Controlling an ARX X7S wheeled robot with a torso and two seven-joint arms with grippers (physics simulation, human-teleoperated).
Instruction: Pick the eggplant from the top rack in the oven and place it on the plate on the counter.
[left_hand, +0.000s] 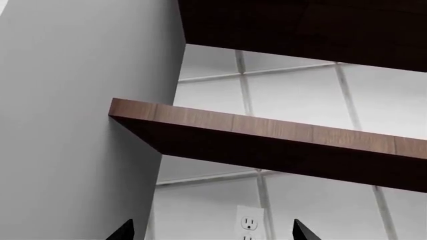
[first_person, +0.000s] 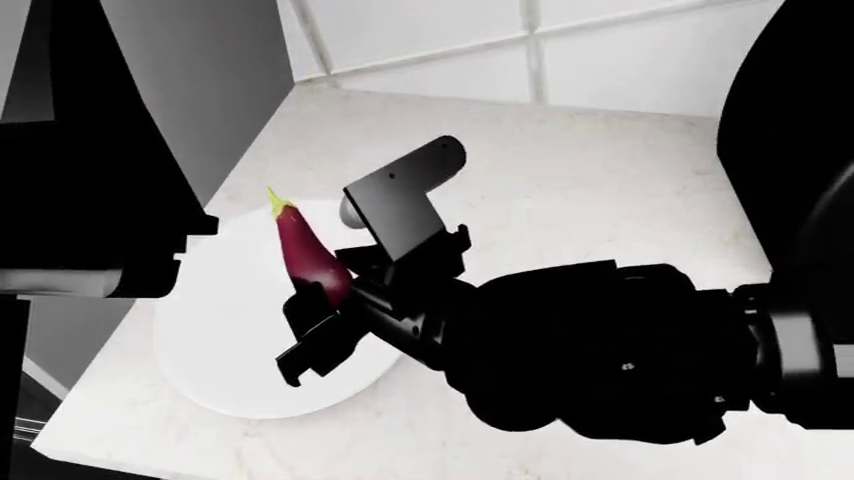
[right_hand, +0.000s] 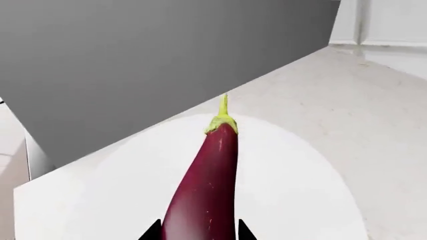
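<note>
The eggplant (first_person: 310, 255) is glossy purple with a yellow-green stem. It sits between the fingers of my right gripper (first_person: 310, 325) and over the white plate (first_person: 220, 375) on the white counter (first_person: 574, 190). In the right wrist view the eggplant (right_hand: 207, 185) points away from the gripper (right_hand: 198, 235), whose two fingertips hug its sides, with the plate (right_hand: 93, 200) under it. I cannot tell whether the eggplant touches the plate. My left gripper (left_hand: 213, 236) is open and empty, raised and facing the wall. The oven and its top rack are out of view.
A grey cabinet side (right_hand: 133, 65) stands close to the left of the plate. The tiled wall (first_person: 427, 30) closes off the counter at the back. Two dark wooden shelves (left_hand: 267, 140) and a wall outlet (left_hand: 249, 222) are in front of the left gripper. My left arm (first_person: 80, 200) looms at the left.
</note>
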